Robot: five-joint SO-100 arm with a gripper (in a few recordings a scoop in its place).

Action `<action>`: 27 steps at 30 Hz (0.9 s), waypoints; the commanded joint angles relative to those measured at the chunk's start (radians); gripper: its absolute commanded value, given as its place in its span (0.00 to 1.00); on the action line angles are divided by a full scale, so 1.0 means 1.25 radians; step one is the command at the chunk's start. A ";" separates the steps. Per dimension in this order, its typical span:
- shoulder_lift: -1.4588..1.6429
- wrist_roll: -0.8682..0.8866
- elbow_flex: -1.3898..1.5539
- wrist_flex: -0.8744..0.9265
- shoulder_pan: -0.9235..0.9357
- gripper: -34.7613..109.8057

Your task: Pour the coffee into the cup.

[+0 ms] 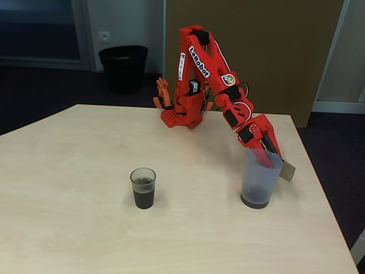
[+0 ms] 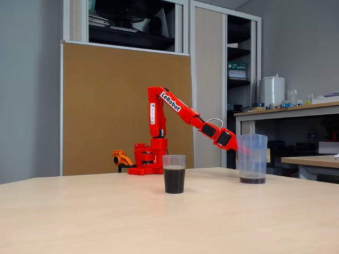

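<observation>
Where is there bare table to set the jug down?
Bare table lies left of the cup, along the near edge, and between cup and jug. It is crowded at the jug, where the claw sits by the handle tab, and around the arm's base.

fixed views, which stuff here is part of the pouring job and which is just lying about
Part of the job:
- cup, about half full of coffee
- jug, upright, a little dark liquid left at the bottom
- gripper, at the jug's far side; jaws hidden

Just there:
- black bin on the floor behind the table
- white canister on the counter
</observation>
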 commanded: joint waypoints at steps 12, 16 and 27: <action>0.099 0.022 0.058 -0.016 0.001 0.34; 0.139 0.025 0.088 -0.020 0.002 0.34; 0.308 0.027 0.217 0.001 0.004 0.34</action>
